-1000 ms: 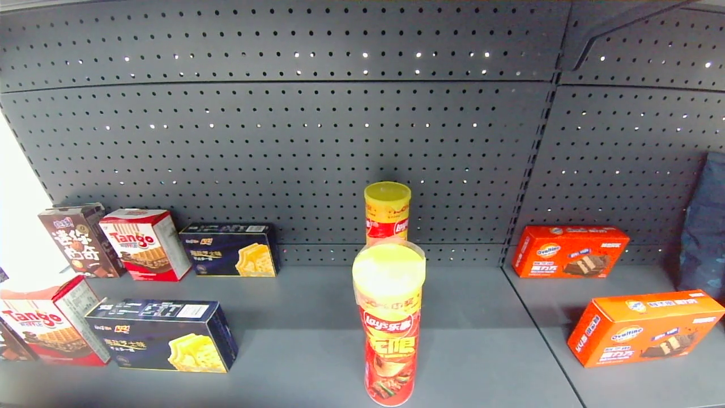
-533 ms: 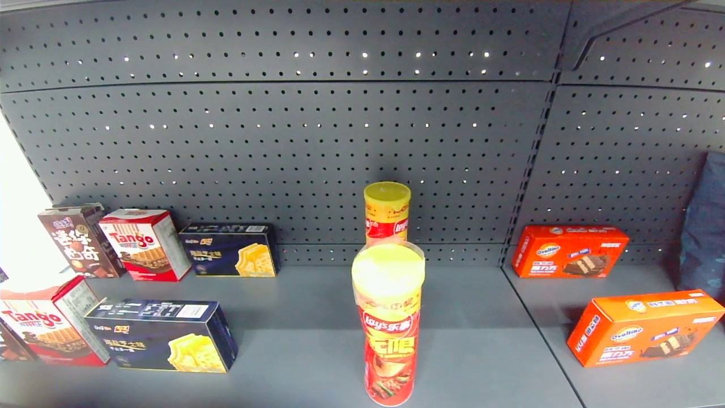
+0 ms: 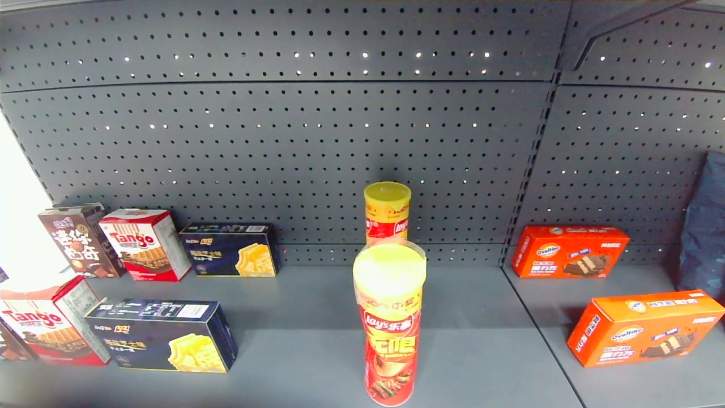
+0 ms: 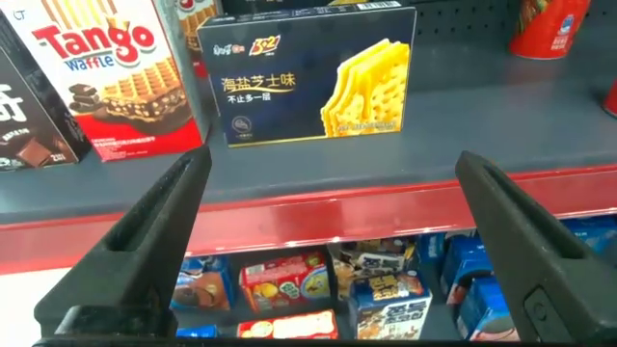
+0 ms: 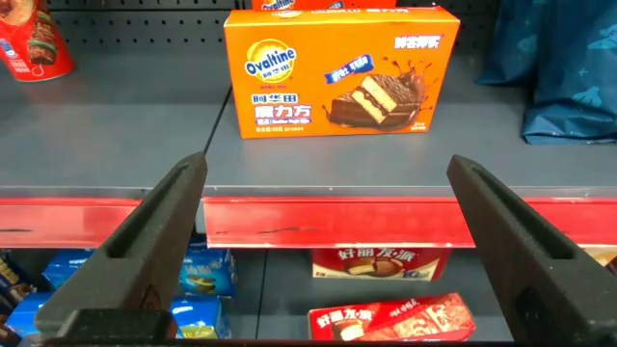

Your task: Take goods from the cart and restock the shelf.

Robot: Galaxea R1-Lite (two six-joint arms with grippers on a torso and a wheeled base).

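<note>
On the grey shelf board [image 3: 306,317] a tall red chip can [image 3: 389,323] with a yellow lid stands at the middle front, and a second can [image 3: 387,212] stands behind it. My left gripper [image 4: 333,169] is open and empty, just off the shelf front, facing a dark blue cracker box [image 4: 308,77] and a red wafer box [image 4: 106,67]. My right gripper [image 5: 328,166] is also open and empty, facing an orange chocolate-cake box [image 5: 337,72].
Wafer and cracker boxes [image 3: 164,334] fill the shelf's left side, and two orange boxes [image 3: 645,328] lie on the right. A blue bag [image 3: 705,226] leans at the far right. The red shelf edge [image 5: 328,220] runs below, with more goods [image 4: 289,284] on the lower shelf.
</note>
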